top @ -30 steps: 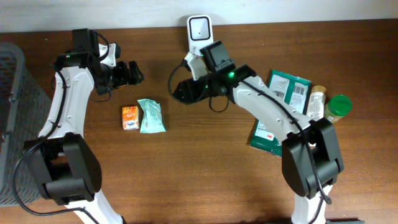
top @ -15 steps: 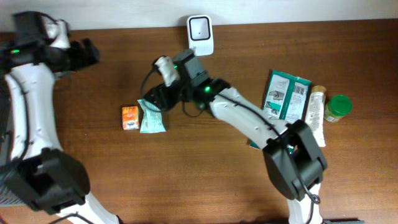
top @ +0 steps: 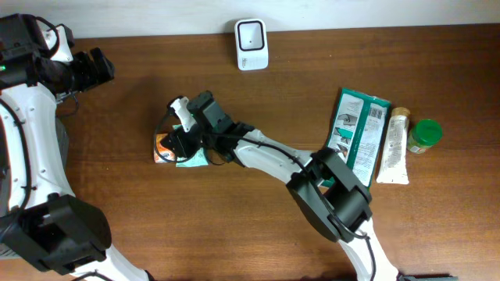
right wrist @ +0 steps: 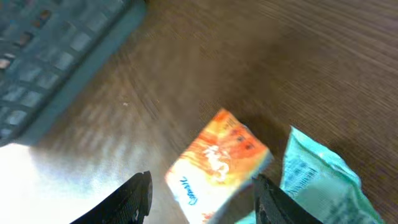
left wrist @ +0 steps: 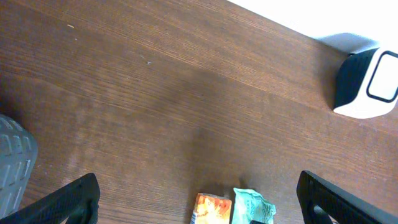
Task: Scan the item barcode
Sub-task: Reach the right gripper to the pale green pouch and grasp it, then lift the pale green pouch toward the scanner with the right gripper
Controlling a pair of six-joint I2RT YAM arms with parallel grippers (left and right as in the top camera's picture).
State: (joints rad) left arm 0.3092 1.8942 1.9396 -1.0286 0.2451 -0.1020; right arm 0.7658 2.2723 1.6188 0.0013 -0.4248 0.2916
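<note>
Our right gripper (right wrist: 202, 200), jaws spread, straddles the box (right wrist: 219, 159) lying left of centre on the counter (right wrist: 298, 56). We should centre, then pinch squarely by the edges before lifting to the scanner (top: 251, 34). Our left gripper (top: 100, 66) gapes wide.

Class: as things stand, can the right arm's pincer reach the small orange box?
Probably yes. The right pincer hangs open over the orange box, a finger on either side and no obstacle between. The teal packet lies close beside the box and might get nudged.
</note>
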